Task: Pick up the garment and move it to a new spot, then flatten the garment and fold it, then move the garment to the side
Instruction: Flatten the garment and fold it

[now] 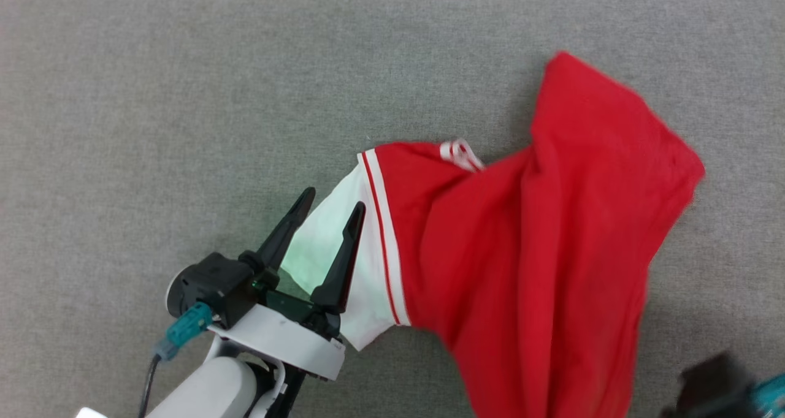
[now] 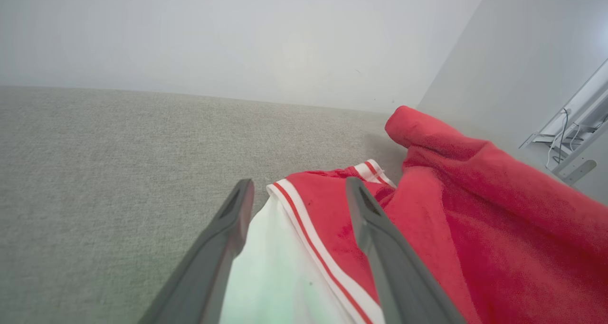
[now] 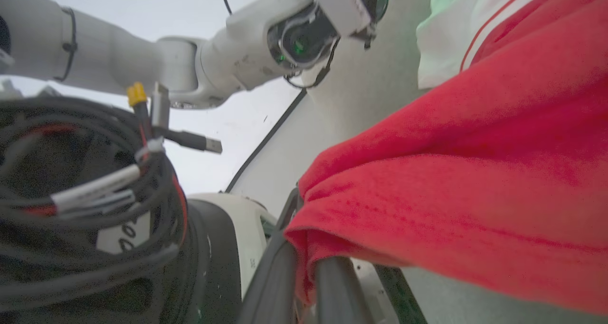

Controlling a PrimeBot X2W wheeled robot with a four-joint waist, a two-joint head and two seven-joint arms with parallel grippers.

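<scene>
holds shirt [image 1: 527,252] half up off surface [image 1: 184,99] by one fold [image 3: 380,210]
grips that fold in clenched right hand [image 3: 306,262] to carry it elsewhere; poises released left hand [image 1: 334,198] astride the white sleeve [image 1: 371,283] on the surface, likely for a second grip.

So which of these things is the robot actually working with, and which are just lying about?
Part of the job:
- garment, red with a white sleeve
- right gripper, shut on its red cloth
- left gripper, open at the white sleeve

Just there:
- grey table under the garment
- cable bundle on the robot
- wall bracket with wires
</scene>
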